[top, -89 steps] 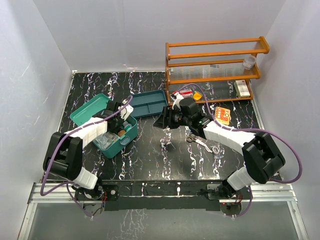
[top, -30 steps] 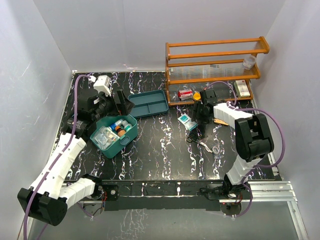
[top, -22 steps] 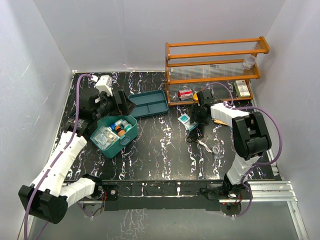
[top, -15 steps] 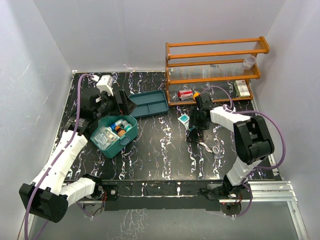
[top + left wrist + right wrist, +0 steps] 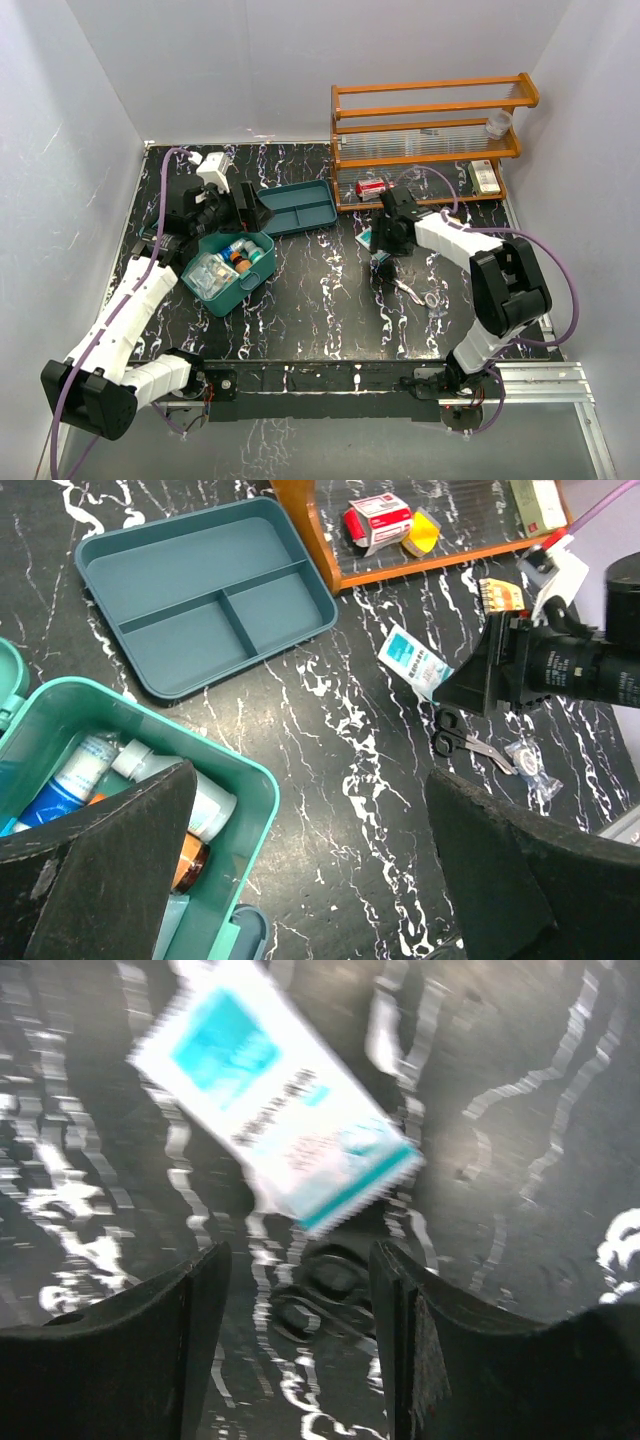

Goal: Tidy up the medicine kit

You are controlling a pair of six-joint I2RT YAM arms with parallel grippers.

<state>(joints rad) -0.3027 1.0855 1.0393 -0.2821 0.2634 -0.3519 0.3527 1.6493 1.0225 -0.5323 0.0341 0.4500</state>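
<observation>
Standing by the black marbled worktop (image 5: pixel 320 300), I see an orange wooden rack (image 5: pixel 430 87) against the far right wall. The green medicine kit (image 5: pixel 252 288) sits left of centre with its lid open, bottles and packets packed inside. Just behind it lies a darker divided tray (image 5: pixel 297 206).

The left gripper (image 5: pixel 308 775) hangs near the kit's rear edge, spread wide and holding nothing. The right gripper (image 5: pixel 298 1260) hovers low over a white and blue sachet (image 5: pixel 270 1130), its fingers parted with nothing between them yet. To my eye that sachet is the next thing to be picked up for the kit. It lies flat, so the fingers ought to come down astride its narrow width and pinch an edge rather than press on its face.

A pair of scissors (image 5: pixel 470 745) lies just beside the sachet's near end, handles right under the gripper, and could get caught along with it. Closing nearer the sachet's far end looks safer. A small clear packet (image 5: pixel 527 762) sits just past the scissors, out of the way of the grab.
</observation>
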